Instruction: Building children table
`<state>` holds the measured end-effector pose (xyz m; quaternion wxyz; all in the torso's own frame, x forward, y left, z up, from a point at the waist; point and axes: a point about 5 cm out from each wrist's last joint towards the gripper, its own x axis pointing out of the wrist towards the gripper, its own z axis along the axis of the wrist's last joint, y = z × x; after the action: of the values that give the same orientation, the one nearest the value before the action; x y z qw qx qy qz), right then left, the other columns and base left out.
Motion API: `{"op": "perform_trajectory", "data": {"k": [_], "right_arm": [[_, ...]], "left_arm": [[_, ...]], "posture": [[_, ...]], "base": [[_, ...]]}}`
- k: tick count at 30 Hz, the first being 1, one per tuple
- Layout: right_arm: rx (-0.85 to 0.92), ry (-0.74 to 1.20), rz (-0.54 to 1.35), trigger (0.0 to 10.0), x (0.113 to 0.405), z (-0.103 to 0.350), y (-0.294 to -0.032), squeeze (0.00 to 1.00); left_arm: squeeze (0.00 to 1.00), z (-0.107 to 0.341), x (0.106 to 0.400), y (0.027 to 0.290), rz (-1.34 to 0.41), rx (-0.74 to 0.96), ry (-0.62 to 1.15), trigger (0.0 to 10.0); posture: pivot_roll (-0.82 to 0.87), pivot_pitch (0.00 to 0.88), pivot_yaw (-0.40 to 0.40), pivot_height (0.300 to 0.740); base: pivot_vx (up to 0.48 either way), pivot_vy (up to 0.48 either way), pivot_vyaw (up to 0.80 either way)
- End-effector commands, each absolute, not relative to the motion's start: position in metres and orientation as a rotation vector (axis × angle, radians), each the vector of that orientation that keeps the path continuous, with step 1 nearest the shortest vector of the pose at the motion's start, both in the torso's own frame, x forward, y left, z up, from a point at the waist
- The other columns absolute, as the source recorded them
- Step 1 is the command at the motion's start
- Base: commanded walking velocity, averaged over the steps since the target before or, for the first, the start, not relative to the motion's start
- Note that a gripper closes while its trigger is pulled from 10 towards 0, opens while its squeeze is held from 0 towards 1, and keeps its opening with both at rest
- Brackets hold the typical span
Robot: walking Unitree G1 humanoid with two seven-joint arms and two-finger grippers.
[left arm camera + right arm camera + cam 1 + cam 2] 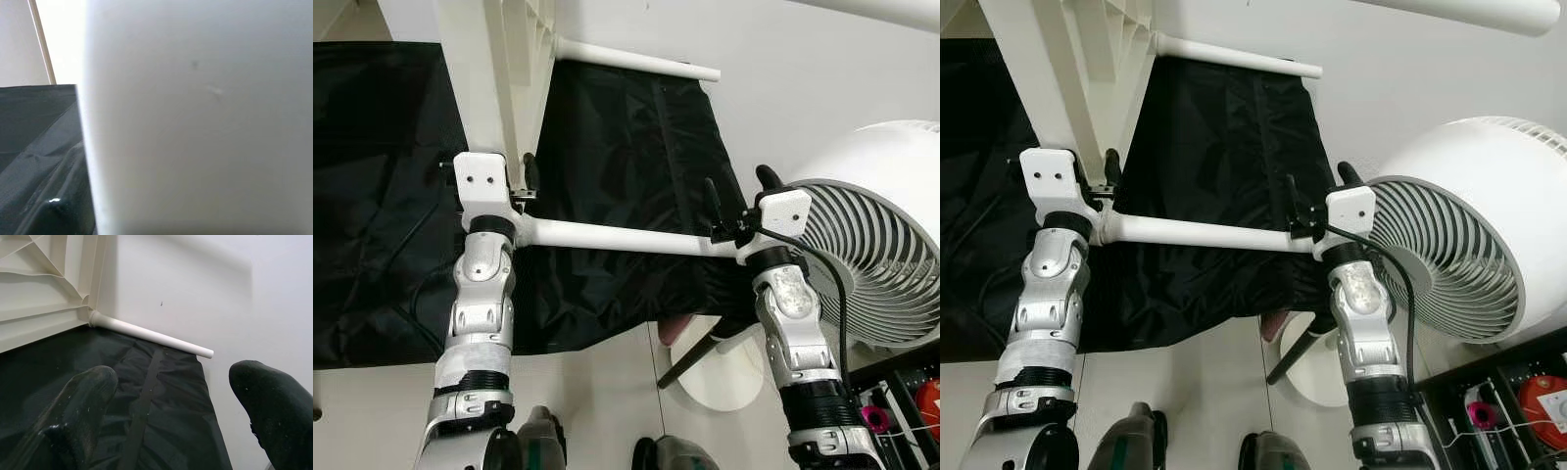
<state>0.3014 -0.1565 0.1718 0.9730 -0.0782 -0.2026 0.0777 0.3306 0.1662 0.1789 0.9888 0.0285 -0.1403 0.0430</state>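
Observation:
The white children's table top (494,59) stands on its side over a black cloth (626,147), ribbed underside showing (44,279). Two white tube legs stick out sideways: a far leg (636,61) and a near leg (617,238). My left gripper (487,169) straddles the table top's rim, one black finger (530,174) on each side, and the white panel (195,122) sits right against its camera. My right gripper (740,191) is at the free end of the near leg, which ends under its wrist. Its fingers (83,401) stand apart with nothing between them.
A large white round fan (871,264) on a disc base (724,367) stands close to my right arm. A dark box (911,401) with small coloured items is at the lower right. The floor beyond the cloth is pale.

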Motion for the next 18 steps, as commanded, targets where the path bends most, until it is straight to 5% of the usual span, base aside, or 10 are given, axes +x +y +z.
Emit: {"op": "perform_trajectory", "data": {"k": [1,11,12,14,15,18], "right_arm": [[-0.154,-0.402,0.145,10.0,0.3031,0.1715,-0.1582,0.00],[-0.157,-0.410,0.142,10.0,0.3048,0.1741,-0.1591,0.00],[-0.156,-0.412,0.142,10.0,0.3049,0.1745,-0.1590,0.00],[-0.156,-0.413,0.141,10.0,0.3051,0.1748,-0.1590,0.00],[-0.154,-0.414,0.141,10.0,0.3052,0.1753,-0.1588,0.00],[-0.152,-0.416,0.140,10.0,0.3054,0.1756,-0.1583,0.00]], "left_arm": [[0.00,0.1871,0.3315,0.1745,0.332,0.012,-0.324,10.0],[0.00,0.1900,0.3342,0.1744,0.324,0.042,-0.357,10.0],[0.00,0.1901,0.3343,0.1746,0.323,0.051,-0.360,4.4],[0.00,0.1902,0.3343,0.1748,0.322,0.056,-0.361,4.4],[0.00,0.1903,0.3345,0.1755,0.321,0.058,-0.361,0.0],[0.00,0.1909,0.3350,0.1765,0.321,0.066,-0.361,0.0]], "posture": [[0.05,0.071,-0.063,0.740],[0.04,0.070,-0.066,0.740],[0.04,0.069,-0.065,0.740],[0.04,0.069,-0.065,0.740],[0.04,0.069,-0.065,0.740],[0.04,0.067,-0.063,0.740]], "base": [[0.000,0.000,0.00],[0.000,0.000,0.00],[0.000,0.000,0.00],[0.000,0.000,0.00],[0.000,0.000,0.00],[0.000,0.000,0.00]]}}
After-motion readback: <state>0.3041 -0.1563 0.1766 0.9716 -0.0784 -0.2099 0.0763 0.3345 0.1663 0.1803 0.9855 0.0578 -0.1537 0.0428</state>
